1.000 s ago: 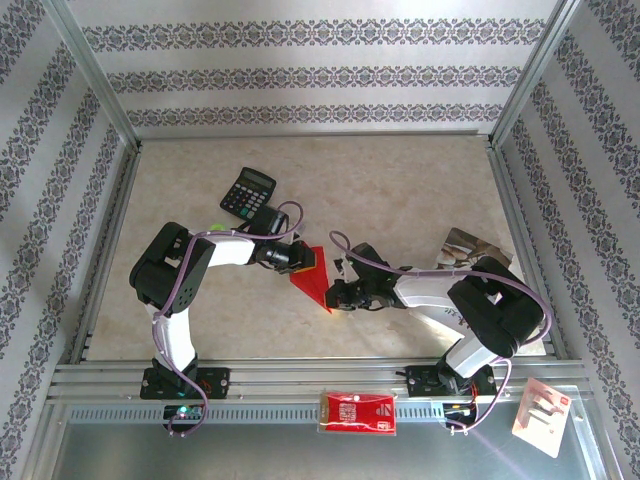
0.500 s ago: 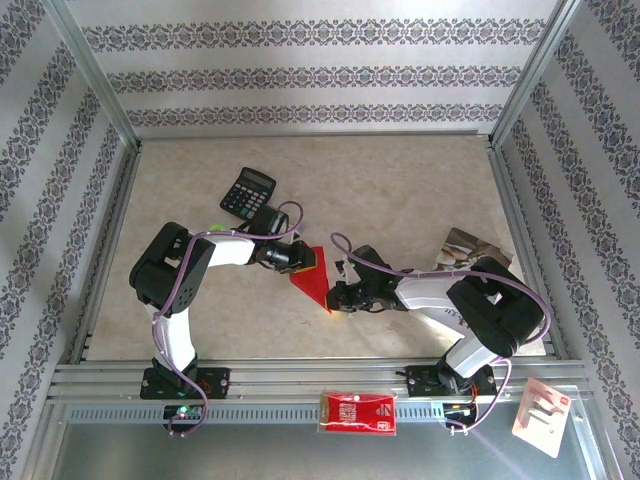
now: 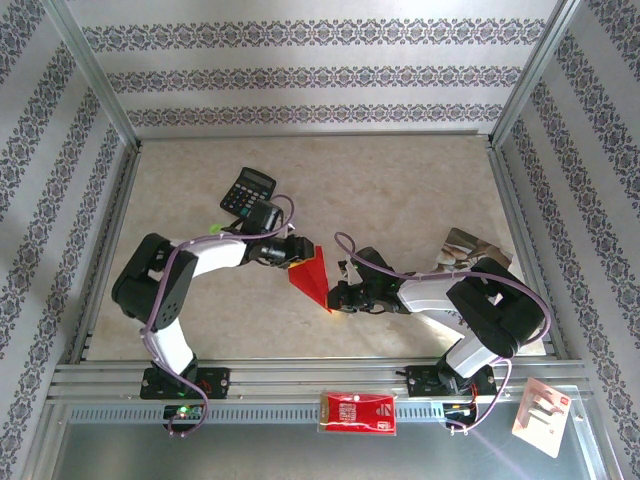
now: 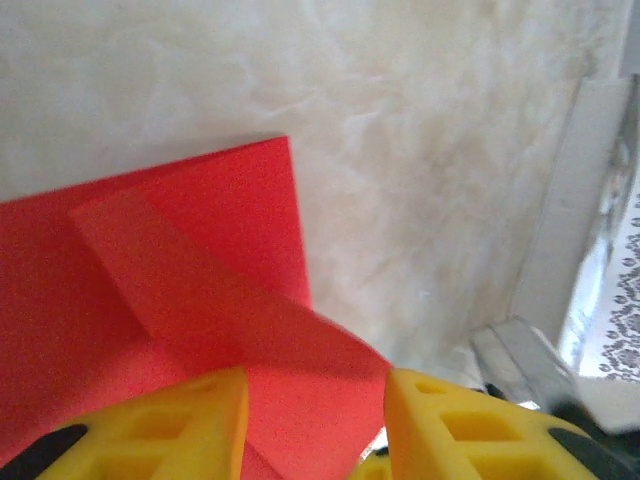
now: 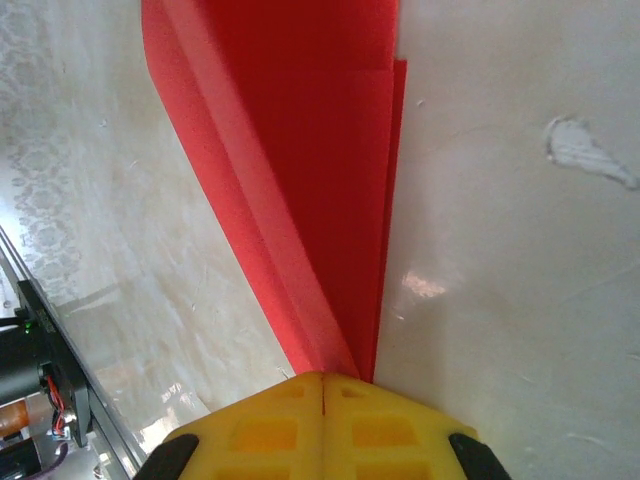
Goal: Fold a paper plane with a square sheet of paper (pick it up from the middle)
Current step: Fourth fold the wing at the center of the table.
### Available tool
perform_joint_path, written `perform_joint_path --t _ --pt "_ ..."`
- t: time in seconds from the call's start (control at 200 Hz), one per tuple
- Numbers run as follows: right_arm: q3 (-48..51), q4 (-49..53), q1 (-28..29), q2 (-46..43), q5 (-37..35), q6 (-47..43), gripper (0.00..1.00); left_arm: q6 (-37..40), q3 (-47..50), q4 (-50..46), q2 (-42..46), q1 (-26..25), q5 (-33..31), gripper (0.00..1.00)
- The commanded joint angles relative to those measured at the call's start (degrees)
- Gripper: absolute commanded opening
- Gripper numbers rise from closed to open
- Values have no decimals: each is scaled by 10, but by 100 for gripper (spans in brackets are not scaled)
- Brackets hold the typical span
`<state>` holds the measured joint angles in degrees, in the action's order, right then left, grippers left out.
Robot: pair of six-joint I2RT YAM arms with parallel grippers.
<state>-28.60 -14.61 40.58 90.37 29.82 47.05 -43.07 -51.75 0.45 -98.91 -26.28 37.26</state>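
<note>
Left arm: elbow folded back to the left, forearm reaching right and low over the table (image 3: pixel 400 190). The left gripper (image 3: pixel 298 257) is at the wide end of the paper plane (image 3: pixel 312 277). In the wrist view its yellow fingers (image 4: pixel 190 425) stand apart, with a raised red fold in the gap and not pinched.

Right arm: bent at the elbow, forearm stretched left close to the surface. The right gripper (image 3: pixel 333 297) is at the plane's near pointed tip. Its fingers are pressed together, with the red point running into the seam, so it is clamped on the paper.

The plane lies mid-table between the two grippers. A calculator (image 3: pixel 247 191) sits just behind the left wrist. A booklet (image 3: pixel 462 250) is partly covered by the right arm. A red-and-white packet (image 3: pixel 358 411) lies on the near rail between the bases.
</note>
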Motion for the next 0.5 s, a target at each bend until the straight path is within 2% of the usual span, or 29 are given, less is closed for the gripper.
perform_joint_path --t 0.0,0.175,0.265,0.495 --pt "27 63 -4 19 -35 14 0 -29 37 -3 45 -16 -16 37" --pt "28 63 -6 19 -35 20 0 -82 97 46 90 -67 -21 17" --pt "28 63 -6 21 -36 22 0 -104 109 75 82 -93 -21 9" --pt "28 66 -7 21 -38 19 0 -123 102 113 33 -119 -18 4"
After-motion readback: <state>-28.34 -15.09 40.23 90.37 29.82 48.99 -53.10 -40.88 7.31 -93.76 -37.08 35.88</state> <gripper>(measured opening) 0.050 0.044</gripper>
